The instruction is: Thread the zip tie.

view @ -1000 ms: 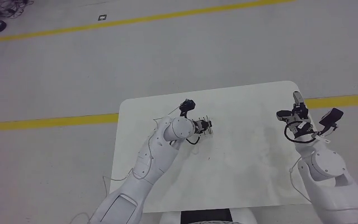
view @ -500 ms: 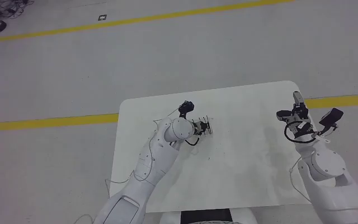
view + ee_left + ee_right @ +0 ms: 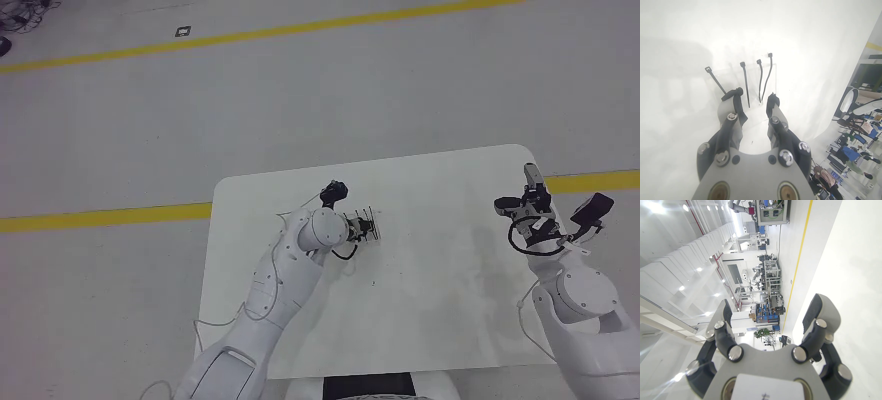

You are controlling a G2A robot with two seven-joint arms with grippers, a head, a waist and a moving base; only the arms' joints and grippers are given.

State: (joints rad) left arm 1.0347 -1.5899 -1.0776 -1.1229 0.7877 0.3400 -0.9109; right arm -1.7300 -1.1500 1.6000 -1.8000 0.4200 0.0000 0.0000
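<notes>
Several black zip ties (image 3: 745, 83) stand upright, heads up, in a clear holder (image 3: 772, 73) on the white table (image 3: 800, 47). My left gripper (image 3: 755, 97) is open just in front of them, its fingertips level with their lower ends. The lower end of the outermost tie (image 3: 714, 79) disappears behind one fingertip (image 3: 735, 93). In the top view the left gripper (image 3: 352, 229) sits beside the zip ties (image 3: 369, 224) near the table's middle. My right gripper (image 3: 770, 309) is open with nothing in it and points past the far edge from the table's right edge, where the top view also shows the right gripper (image 3: 530, 185).
The white table (image 3: 440, 290) is bare around the holder. A yellow floor line (image 3: 100, 217) runs past the table's left and right sides.
The left arm has shifted very slightly near the zip ties. The right arm has not moved.
</notes>
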